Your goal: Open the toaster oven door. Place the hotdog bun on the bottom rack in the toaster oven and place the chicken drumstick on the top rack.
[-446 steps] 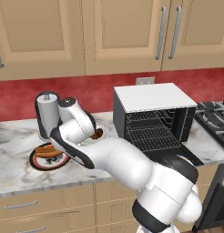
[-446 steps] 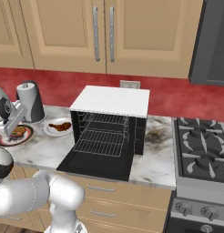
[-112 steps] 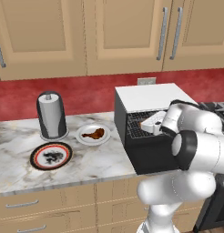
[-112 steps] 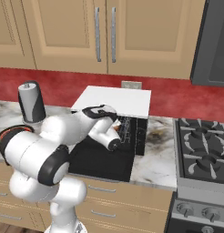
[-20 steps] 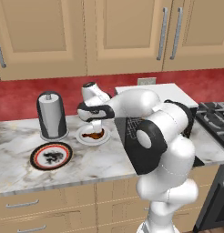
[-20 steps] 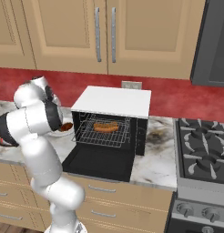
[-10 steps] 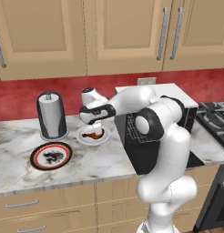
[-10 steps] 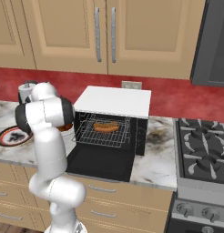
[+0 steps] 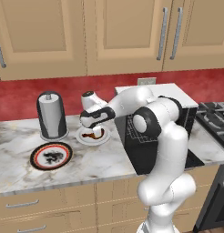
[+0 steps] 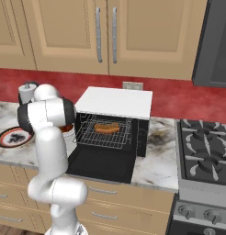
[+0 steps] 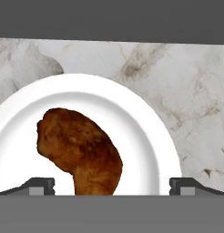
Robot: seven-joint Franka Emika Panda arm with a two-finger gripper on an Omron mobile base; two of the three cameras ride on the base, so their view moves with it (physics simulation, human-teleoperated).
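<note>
- I read the two-finger gripper (image 11: pixel 111 186) as spread wide: its dark fingertips (image 11: pixel 38 185) stand far apart on either side of the glossy brown chicken drumstick (image 11: pixel 79 152), gripping nothing.
- The drumstick lies on a round white plate (image 11: pixel 145 136), directly below the gripper.
- In the left base view, the gripper (image 9: pixel 96 131) hangs just above that plate (image 9: pixel 84 139), which sits on the marbled grey-white counter (image 9: pixel 100 161) left of the boxy black toaster oven with a white top (image 10: pixel 115 102).
- The oven's flat black door (image 10: pixel 101 164) lies folded down, open.
- The small tan hotdog bun with its reddish sausage (image 10: pixel 107 128) rests on a grey wire rack (image 10: pixel 104 136) inside the oven; I cannot tell which rack.
- A red-rimmed dark-patterned plate (image 9: pixel 51 156) lies further left of the oven.
</note>
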